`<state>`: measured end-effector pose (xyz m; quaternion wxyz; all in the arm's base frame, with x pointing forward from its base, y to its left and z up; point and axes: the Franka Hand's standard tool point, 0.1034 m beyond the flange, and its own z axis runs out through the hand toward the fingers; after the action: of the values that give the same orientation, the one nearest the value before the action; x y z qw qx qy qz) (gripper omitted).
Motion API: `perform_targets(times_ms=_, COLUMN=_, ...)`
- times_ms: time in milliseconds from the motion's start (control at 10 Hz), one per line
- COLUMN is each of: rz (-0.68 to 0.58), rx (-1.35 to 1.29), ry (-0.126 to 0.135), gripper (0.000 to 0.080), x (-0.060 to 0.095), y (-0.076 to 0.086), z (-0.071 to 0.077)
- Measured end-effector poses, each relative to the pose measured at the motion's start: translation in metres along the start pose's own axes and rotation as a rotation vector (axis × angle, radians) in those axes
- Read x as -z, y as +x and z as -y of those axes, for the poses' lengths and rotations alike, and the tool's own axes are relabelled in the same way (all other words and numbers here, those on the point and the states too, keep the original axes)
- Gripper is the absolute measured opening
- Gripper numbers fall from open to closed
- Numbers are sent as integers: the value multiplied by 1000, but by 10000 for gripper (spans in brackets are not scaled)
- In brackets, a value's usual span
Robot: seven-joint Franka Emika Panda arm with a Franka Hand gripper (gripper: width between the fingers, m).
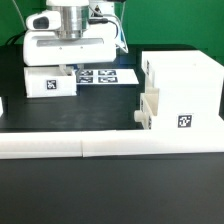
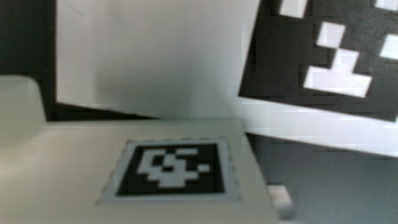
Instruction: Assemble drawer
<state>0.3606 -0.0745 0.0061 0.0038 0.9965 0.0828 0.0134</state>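
Note:
A white drawer part with a black-and-white tag (image 1: 48, 83) lies at the back in the exterior view's left, right under my gripper (image 1: 63, 67). In the wrist view the same tagged part (image 2: 175, 170) fills the near field. One fingertip (image 2: 278, 197) shows right beside its edge; the other is out of view, so I cannot tell whether the jaws are shut. The white marker board lies beyond it. The white drawer box (image 1: 182, 92), with a tag on its front, stands at the exterior view's right.
The marker board (image 1: 106, 75) lies on the black table behind the parts and also shows in the wrist view (image 2: 338, 55). A long white rail (image 1: 110, 146) runs across the front. A small white piece (image 1: 2, 108) sits at the exterior view's left edge.

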Motion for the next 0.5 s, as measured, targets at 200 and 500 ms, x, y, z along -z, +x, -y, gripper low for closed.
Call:
perform_targets(times_ms=200, rz=4, rx=54, ry=18, gripper=42, x=18, y=31, z=15)
perform_targets(times_ms=500, rz=-16, rx=122, ry=37, gripper=42, x=40, y=86, z=20)
